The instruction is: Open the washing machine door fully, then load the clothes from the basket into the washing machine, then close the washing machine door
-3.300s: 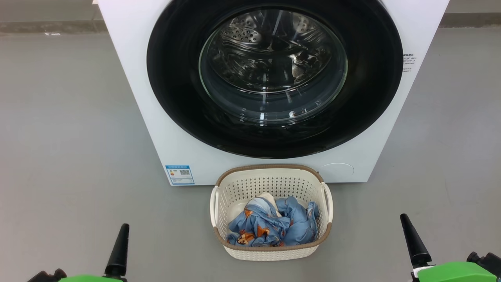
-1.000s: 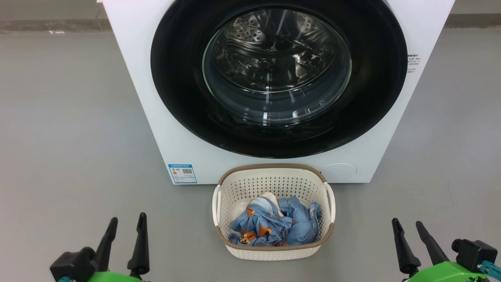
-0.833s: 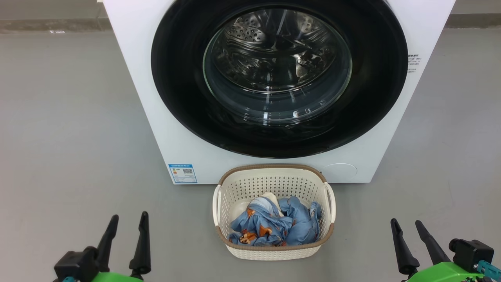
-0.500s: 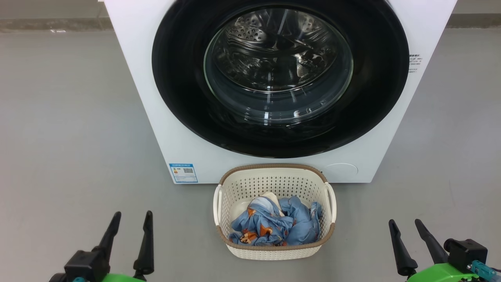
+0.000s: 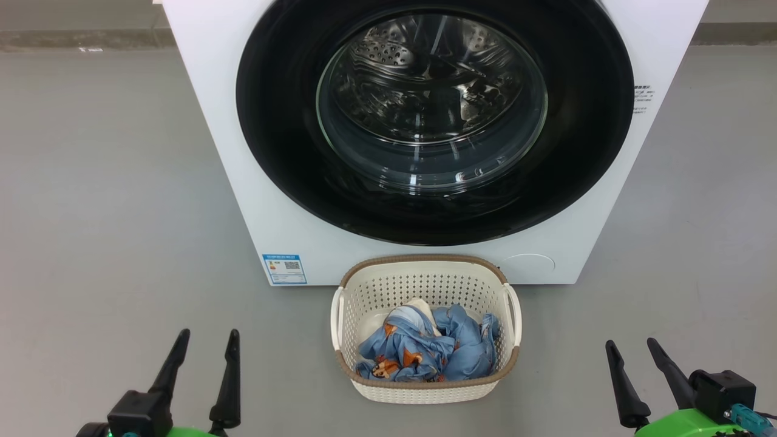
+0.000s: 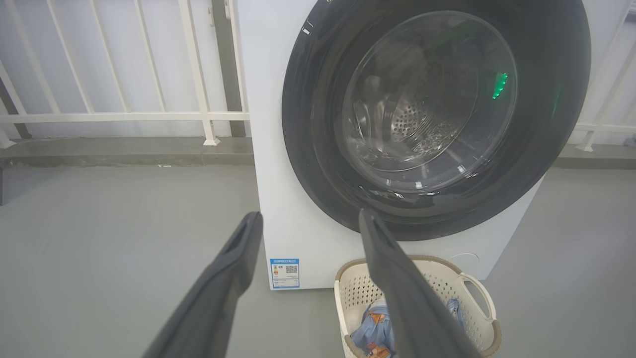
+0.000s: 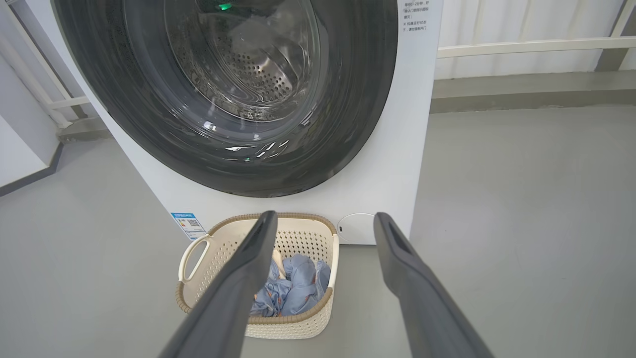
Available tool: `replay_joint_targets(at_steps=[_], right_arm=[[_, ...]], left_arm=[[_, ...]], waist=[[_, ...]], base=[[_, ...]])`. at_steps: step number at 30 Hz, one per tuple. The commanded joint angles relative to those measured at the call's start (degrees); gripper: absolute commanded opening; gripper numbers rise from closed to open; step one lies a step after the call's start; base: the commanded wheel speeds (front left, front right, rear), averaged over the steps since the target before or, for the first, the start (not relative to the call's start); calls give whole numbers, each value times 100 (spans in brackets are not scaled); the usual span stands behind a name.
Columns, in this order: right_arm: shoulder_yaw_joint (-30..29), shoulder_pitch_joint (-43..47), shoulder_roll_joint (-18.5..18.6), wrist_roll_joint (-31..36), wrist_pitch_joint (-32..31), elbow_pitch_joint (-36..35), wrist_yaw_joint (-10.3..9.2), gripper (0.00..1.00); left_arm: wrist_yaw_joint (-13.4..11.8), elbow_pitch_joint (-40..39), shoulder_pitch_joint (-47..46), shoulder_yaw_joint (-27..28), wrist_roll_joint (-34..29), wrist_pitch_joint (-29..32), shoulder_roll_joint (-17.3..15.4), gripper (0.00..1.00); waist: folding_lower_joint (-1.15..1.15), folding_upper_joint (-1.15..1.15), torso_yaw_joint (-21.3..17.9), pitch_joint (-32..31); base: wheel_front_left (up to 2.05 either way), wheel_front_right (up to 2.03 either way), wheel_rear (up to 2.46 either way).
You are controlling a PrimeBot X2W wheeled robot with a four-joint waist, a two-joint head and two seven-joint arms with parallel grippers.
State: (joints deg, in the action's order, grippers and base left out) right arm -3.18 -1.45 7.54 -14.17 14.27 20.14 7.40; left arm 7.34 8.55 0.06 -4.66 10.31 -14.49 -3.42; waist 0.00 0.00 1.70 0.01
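Two claws, both spread wide and empty. The left claw (image 5: 207, 335) sits low at the left of the head view and the right claw (image 5: 630, 343) low at the right. Each is over the grey floor (image 5: 109, 182), well apart from the machine.

Task things: the washing machine door (image 5: 434, 115) is shut, flush on the washing machine (image 5: 206, 91). The basket (image 5: 422, 260) stands on the floor just in front, below the door, with the clothes (image 5: 425, 349) inside it.

Step in hand, as we judge it: opening the door, not yet begun. We cannot tell which edge carries the latch recess, so we locate it first. We would hook a finger behind the rim rather than pinch it, then follow the hinge arc until the door is fully back. The low basket looks likely to clear the swing.

Materials:
- Door: wide glossy black rim, probably slippery, around a bulging clear glass bowl.
- Drum (image 5: 388, 54): perforated steel, seen through the glass.
- Cabinet: smooth white box with a small blue sticker (image 5: 284, 269).
- Basket: cream perforated plastic, rounded rectangle, brown woven-look rim, two side handles.
- Clothes: crumpled light blue fabric with orange prints and some cream cloth, soft and loosely heaped.
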Motion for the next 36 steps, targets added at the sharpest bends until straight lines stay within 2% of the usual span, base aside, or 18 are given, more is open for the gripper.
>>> replay_joint_targets(at_steps=[1,16,36], right_arm=[[94,-142,68,39,73,-131,9,100],[49,-146,51,52,73,-152,9,100],[19,-174,15,71,73,-211,9,100]], left_arm=[[14,-113,-98,201,-23,-51,-85,100],[14,70,-152,184,-211,-51,-118,100],[14,75,-214,248,-226,-51,-92,100]], waist=[[0,0,-3,2],[0,0,-28,11],[0,0,-64,111]], base=[[0,0,0],[23,23,-46],[115,115,-231]])
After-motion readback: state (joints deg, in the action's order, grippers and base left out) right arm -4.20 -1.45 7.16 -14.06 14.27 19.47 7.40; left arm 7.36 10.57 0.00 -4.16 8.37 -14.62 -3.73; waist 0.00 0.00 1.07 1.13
